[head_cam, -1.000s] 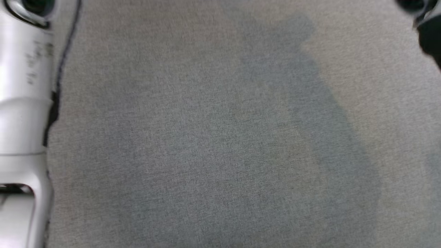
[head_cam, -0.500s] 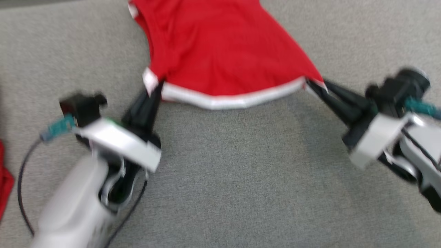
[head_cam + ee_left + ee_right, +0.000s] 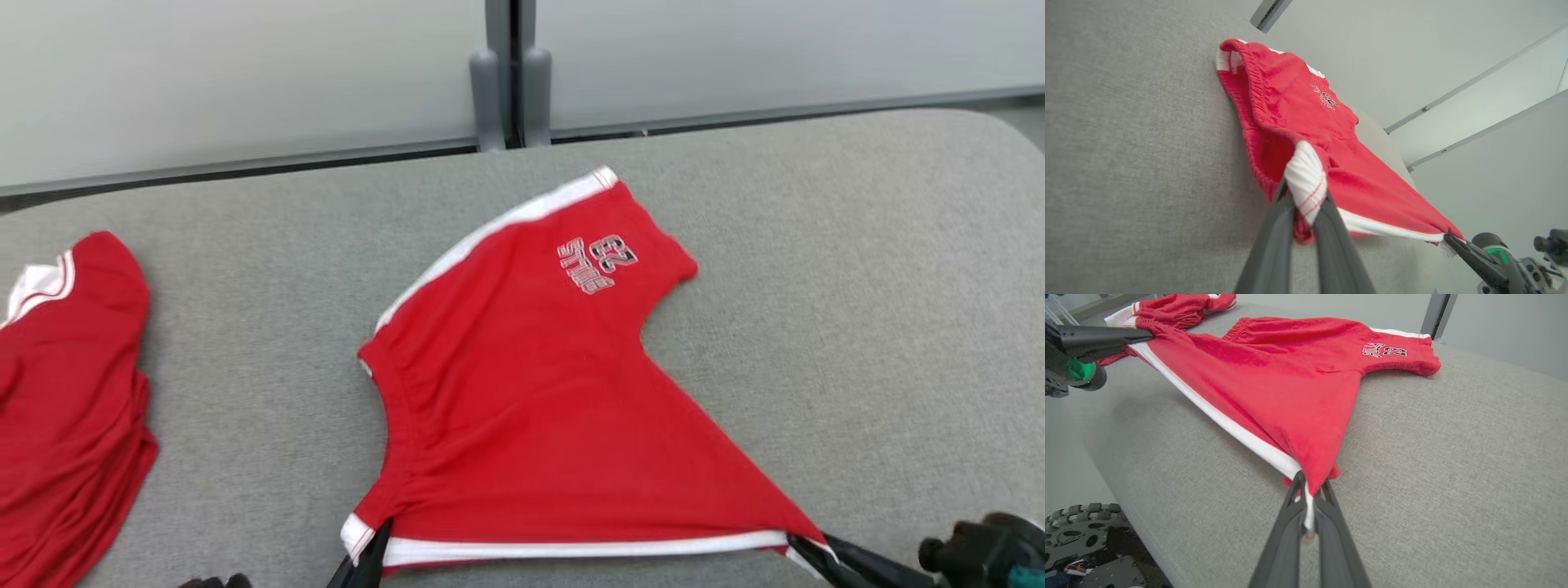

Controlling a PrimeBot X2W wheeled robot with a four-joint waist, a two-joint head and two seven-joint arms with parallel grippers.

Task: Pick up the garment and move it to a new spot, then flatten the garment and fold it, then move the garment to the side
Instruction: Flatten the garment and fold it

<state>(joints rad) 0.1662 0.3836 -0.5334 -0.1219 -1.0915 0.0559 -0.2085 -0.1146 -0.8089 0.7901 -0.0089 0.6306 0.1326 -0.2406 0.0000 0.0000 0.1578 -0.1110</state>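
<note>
Head just tipped up, but it's not just the view that shifted, the cloth did too. Same as 0.5 s ago, my left pincer (image 3: 1306, 204) and right pincer (image 3: 1311, 486) are clamped on the 2 ends of the red shorts' (image 3: 531, 392) white-striped edge. Shorts lie mid-cushion (image 3: 857, 286), near edge pulled taut toward me. Reckon I'm flattening now, with the fold still to come.

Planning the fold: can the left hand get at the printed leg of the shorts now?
Probably not yet: the left hand is shut on a near corner of the shorts. Once released, nothing lies over the printed leg.
</note>
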